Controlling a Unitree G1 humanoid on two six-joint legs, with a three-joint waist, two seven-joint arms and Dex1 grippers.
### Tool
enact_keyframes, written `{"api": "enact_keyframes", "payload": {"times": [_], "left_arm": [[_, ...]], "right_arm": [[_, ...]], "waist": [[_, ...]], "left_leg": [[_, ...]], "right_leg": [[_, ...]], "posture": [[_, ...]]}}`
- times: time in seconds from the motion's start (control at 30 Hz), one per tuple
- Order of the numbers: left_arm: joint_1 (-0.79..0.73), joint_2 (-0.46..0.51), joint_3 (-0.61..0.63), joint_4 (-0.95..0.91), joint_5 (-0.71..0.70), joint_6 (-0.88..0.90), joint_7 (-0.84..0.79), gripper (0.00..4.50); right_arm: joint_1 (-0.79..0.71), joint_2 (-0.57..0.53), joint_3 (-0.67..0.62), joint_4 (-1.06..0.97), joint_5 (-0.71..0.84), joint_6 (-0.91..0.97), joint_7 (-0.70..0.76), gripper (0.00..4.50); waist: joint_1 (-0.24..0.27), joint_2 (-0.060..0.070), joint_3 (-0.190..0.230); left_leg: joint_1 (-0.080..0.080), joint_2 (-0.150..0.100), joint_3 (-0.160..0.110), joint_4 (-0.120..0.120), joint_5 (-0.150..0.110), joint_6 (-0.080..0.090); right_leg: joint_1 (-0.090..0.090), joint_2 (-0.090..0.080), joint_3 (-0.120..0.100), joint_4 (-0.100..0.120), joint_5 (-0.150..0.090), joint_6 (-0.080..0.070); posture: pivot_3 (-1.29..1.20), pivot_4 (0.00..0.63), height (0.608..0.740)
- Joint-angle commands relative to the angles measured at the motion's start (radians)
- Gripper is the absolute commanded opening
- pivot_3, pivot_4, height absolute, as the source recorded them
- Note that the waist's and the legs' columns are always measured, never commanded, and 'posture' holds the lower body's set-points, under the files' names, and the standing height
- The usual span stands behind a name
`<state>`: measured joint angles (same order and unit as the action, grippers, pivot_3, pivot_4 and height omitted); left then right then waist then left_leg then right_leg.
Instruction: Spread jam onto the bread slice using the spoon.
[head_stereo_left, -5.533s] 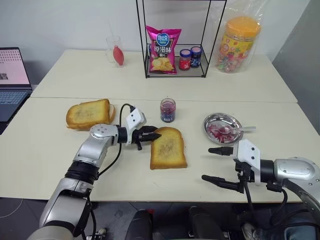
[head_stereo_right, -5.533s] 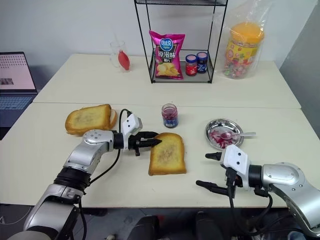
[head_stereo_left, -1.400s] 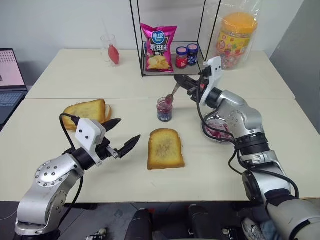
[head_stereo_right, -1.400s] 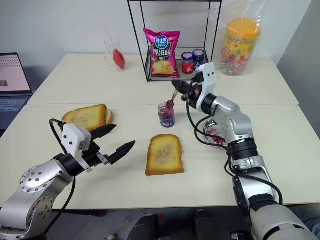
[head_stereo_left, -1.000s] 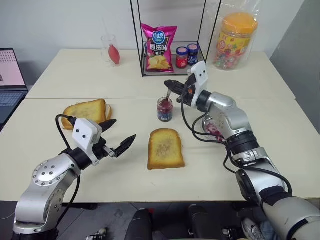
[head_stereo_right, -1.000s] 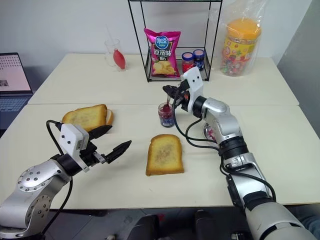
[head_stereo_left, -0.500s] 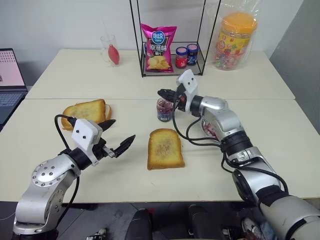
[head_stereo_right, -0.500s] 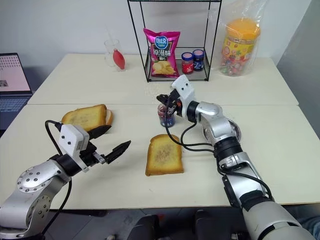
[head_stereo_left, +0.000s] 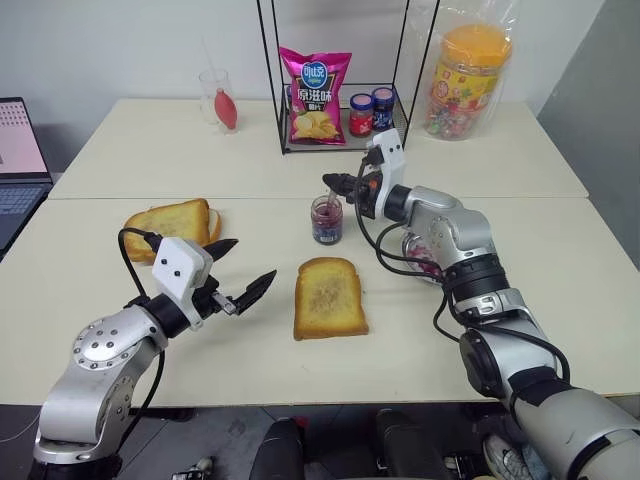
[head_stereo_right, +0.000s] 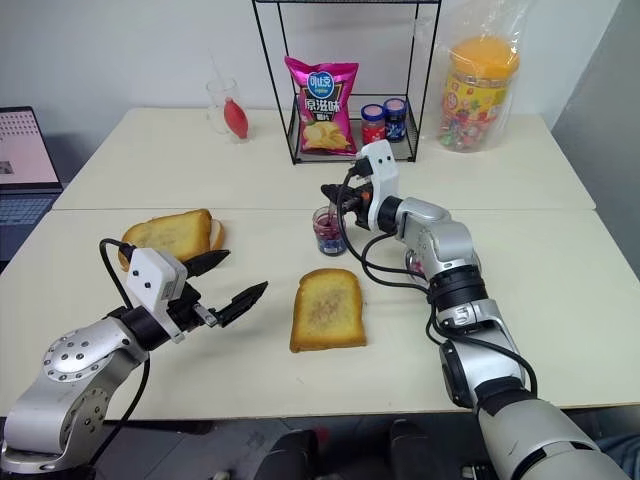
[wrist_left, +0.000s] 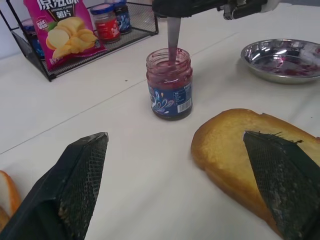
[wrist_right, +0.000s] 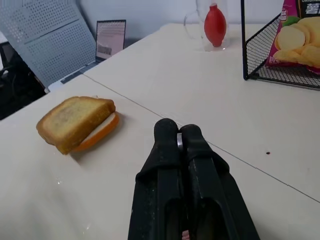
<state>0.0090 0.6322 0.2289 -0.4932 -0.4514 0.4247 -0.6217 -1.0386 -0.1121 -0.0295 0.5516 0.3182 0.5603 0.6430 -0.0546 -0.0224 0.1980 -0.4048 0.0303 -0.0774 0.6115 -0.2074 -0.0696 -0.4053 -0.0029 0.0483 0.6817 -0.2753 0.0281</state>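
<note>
Here you had the right gripper (head_stereo_left: 338, 183) clamped on the spoon (wrist_left: 173, 40) and held above the jam jar (head_stereo_left: 326, 219), handle upright and bowl dipped into the jam (wrist_left: 169, 70), presumably to load it for spreading, though how much it carried was hard to tell. The jar stood near the middle of the table (head_stereo_left: 560, 290), with the bread slice (head_stereo_left: 329, 297) just in front of it, toward the near edge, its face bare. Your left gripper (head_stereo_left: 238, 273) waited wide open and empty beside the slice, likely ready to steady it. The steel dish (wrist_left: 283, 57) behind the right forearm held reddish smears.
</note>
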Motion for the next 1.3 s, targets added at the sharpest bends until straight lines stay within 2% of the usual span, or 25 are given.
{"api": "enact_keyframes", "payload": {"times": [0.03,1.3], "left_arm": [[-0.013,0.001,-0.001,-0.013,0.003,-0.006,0.003,4.5],[-0.018,-0.009,-0.026,0.07,0.047,-0.114,-0.04,4.5]], "right_arm": [[-0.043,0.01,-0.048,-0.048,0.051,0.029,-0.019,0.04],[-0.111,0.008,-0.25,0.048,0.212,0.23,-0.177,0.04]], "waist": [[0.0,0.0,0.0],[-0.001,0.0,0.0]], "left_leg": [[0.0,0.0,0.0,0.0,0.0,0.0],[0.0,0.0,0.0,0.0,0.0,0.0]], "right_leg": [[0.0,0.0,0.0,0.0,0.0,0.0],[0.0,0.0,0.0,0.0,0.0,0.0]], "posture": [[0.0,0.15,0.74],[0.0,0.15,0.74]]}}
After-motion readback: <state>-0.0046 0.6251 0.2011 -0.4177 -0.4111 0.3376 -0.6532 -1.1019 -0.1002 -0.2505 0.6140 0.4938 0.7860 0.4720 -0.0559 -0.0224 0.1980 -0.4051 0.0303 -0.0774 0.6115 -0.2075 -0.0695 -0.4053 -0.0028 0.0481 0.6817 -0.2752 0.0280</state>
